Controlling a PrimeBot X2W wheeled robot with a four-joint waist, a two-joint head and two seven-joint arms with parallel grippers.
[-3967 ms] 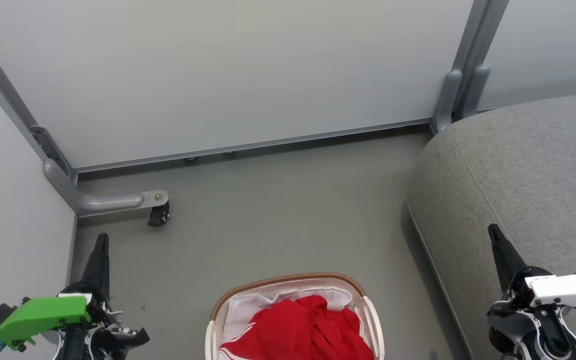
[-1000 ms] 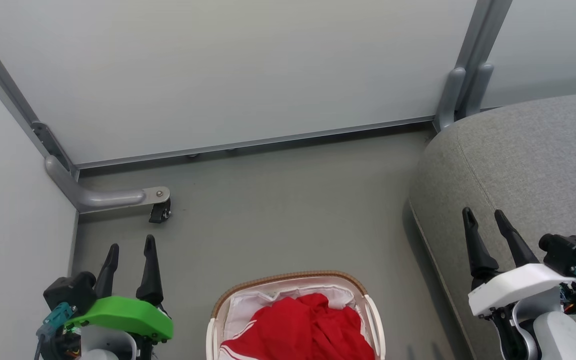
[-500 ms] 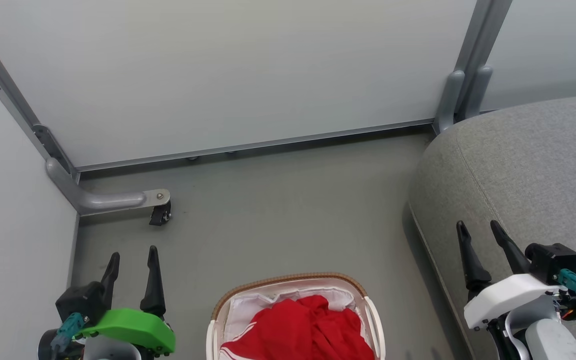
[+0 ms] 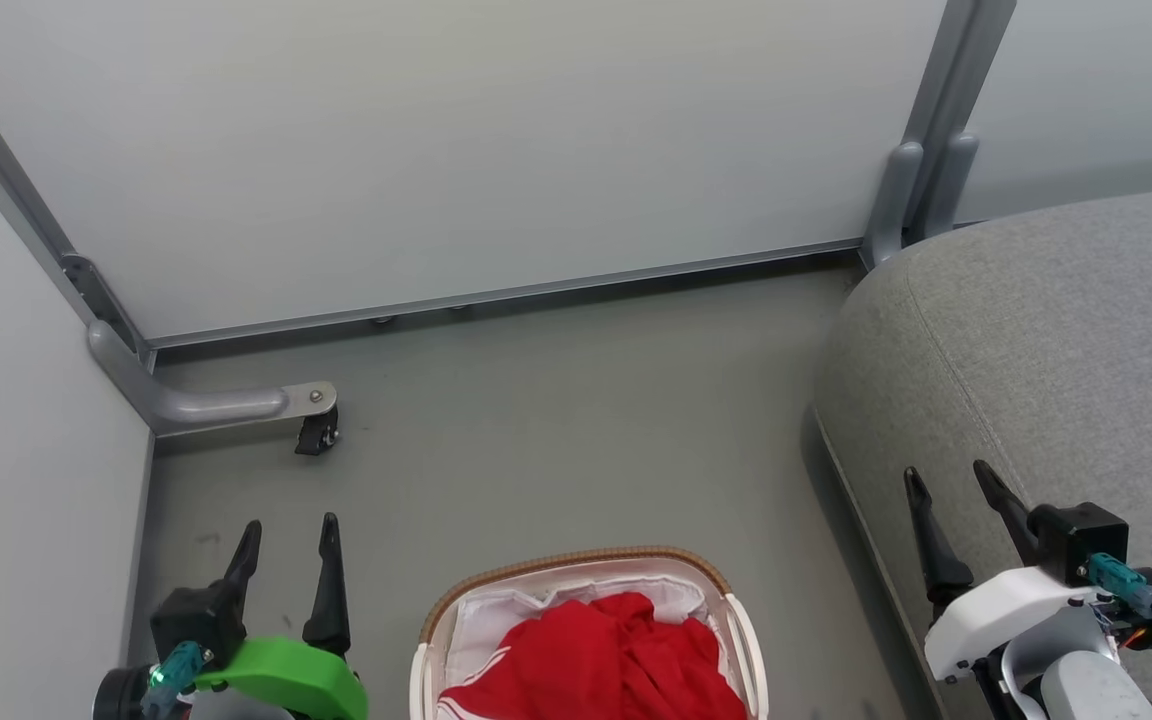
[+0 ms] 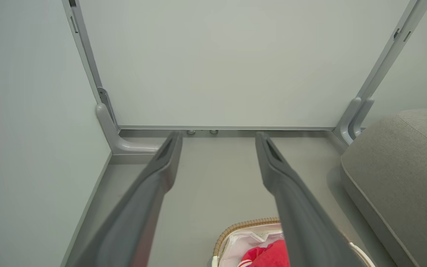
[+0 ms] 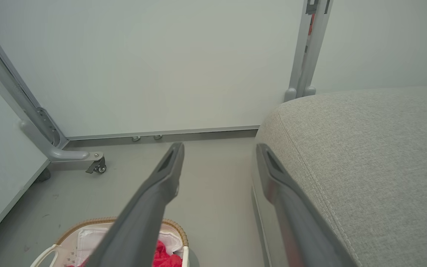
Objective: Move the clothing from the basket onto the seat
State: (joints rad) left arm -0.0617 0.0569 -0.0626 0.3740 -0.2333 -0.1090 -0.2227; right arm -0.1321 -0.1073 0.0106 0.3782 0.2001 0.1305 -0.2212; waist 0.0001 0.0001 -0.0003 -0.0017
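Left gripper (image 4: pixel 290 528): fingers spread, holding nothing, over the floor (image 4: pixel 556 420) just left of the basket (image 4: pixel 576 558)
Right gripper (image 4: pixel 946 475): fingers spread, holding nothing, by the seat's (image 4: pixel 1056 330) near edge
Clothing (image 4: pixel 601 655): red heap in the basket, between the grippers, touched by neither
Risk: a shallow pinch may lift one fold only, or catch the white liner (image 4: pixel 496 610) and drag the basket; trailing cloth could snag the rim

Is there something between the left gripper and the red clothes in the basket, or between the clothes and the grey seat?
Nothing visible. The left gripper, open, is beside the basket with bare floor between, and the clothing lies uncovered inside. Bare floor separates the basket from the seat.
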